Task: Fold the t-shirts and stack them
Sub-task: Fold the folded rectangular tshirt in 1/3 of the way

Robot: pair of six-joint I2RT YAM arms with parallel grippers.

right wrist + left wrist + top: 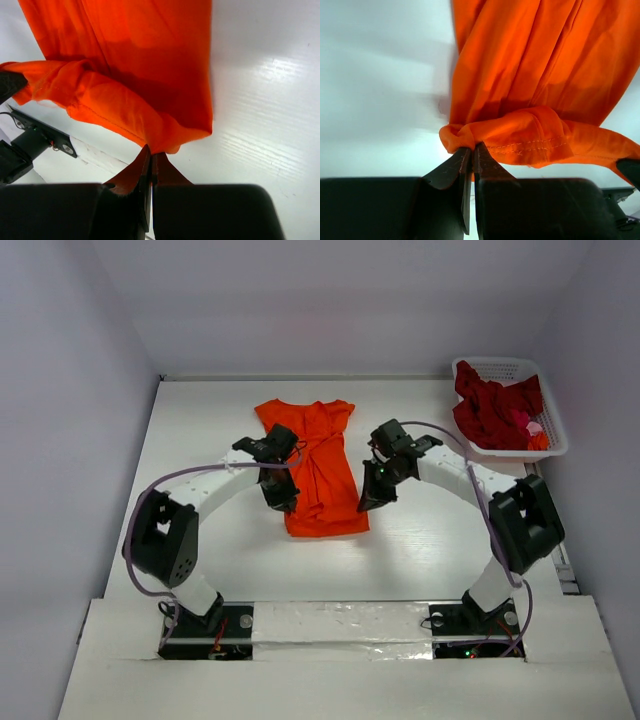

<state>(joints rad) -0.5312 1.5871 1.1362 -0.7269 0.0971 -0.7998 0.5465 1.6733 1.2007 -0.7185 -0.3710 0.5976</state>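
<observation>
- Top view: the orange shirt (pixel 318 465) lies on the table (pixel 200 420). The left gripper (pixel 283 502) is at its near-left hem corner and the right gripper (pixel 368 502) at its near-right. The basket (pixel 555 430) stands well to its right and holds the red shirts (pixel 490 410).
- Left wrist: the left gripper (pixel 471 150) has its fingers pressed together, pinching the bunched hem of the orange shirt (pixel 530 75).
- Right wrist: the right gripper (pixel 150 152) likewise pinches a hem corner of the orange shirt (pixel 125 50), with the table (pixel 265 100) bare to that side.
</observation>
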